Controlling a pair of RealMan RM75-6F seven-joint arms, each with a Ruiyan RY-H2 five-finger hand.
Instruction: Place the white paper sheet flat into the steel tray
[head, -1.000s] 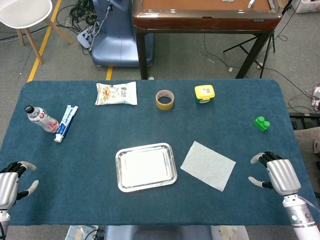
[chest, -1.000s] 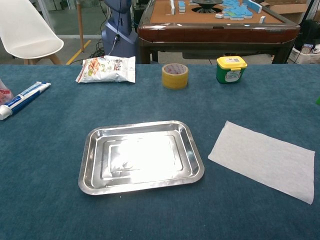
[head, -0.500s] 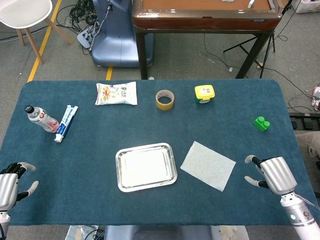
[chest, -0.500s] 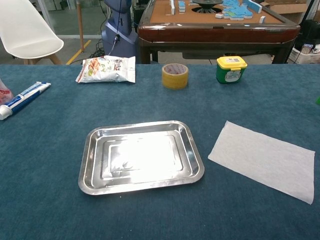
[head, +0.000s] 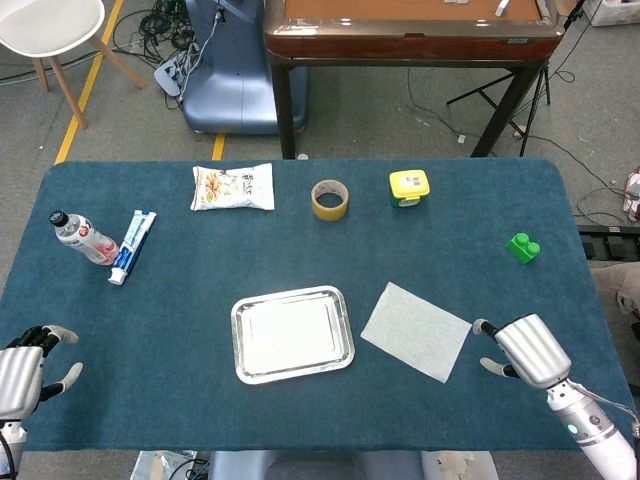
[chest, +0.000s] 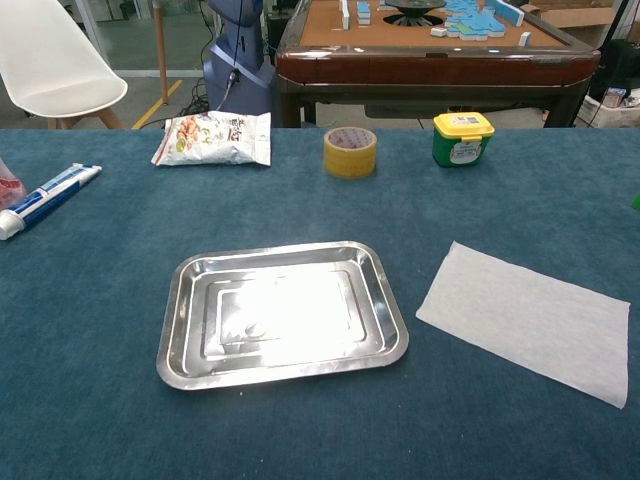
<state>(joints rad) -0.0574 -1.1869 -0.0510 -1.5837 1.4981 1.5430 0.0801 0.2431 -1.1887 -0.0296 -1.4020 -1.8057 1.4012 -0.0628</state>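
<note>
One paper sheet, one tray

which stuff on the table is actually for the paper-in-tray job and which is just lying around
For the job:
paper sheet, flat on the cloth beside the tray
steel tray, nothing in it
right hand, nearest the sheet, holding nothing

Lying about:
snack bag
tape roll
yellow-lidded jar
green block
toothpaste tube
bottle
</note>
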